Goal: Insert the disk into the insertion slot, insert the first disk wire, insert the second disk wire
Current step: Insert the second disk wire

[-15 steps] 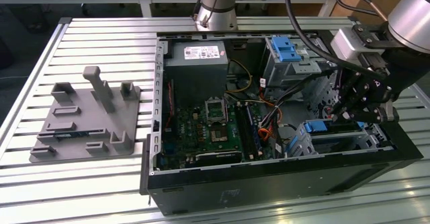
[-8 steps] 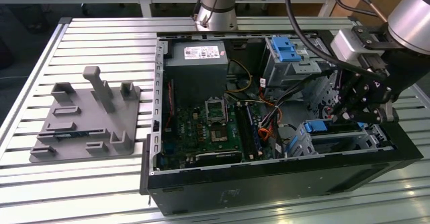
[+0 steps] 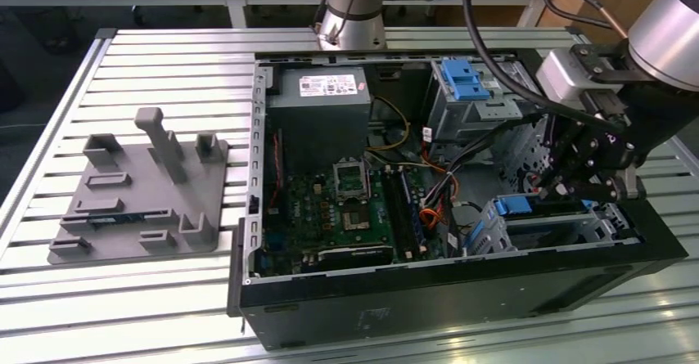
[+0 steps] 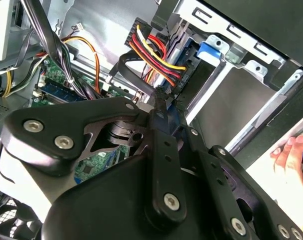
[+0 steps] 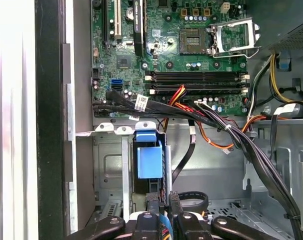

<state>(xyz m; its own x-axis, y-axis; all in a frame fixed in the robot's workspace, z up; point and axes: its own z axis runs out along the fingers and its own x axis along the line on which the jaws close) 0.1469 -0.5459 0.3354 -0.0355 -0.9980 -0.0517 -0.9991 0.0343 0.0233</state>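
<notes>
One disk wire [image 4: 125,65] clenched in pincer [image 5: 163,199], near disk [image 5: 149,162] already seated in insertion slot [image 5: 109,167]; best kept square, pressed gently.

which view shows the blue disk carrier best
The first wrist view: the blue carrier of the disk sits near centre, seated in the grey insertion slot, just beyond the gripper. The exterior view shows it small beside the gripper. The second wrist view catches one blue corner.
</notes>
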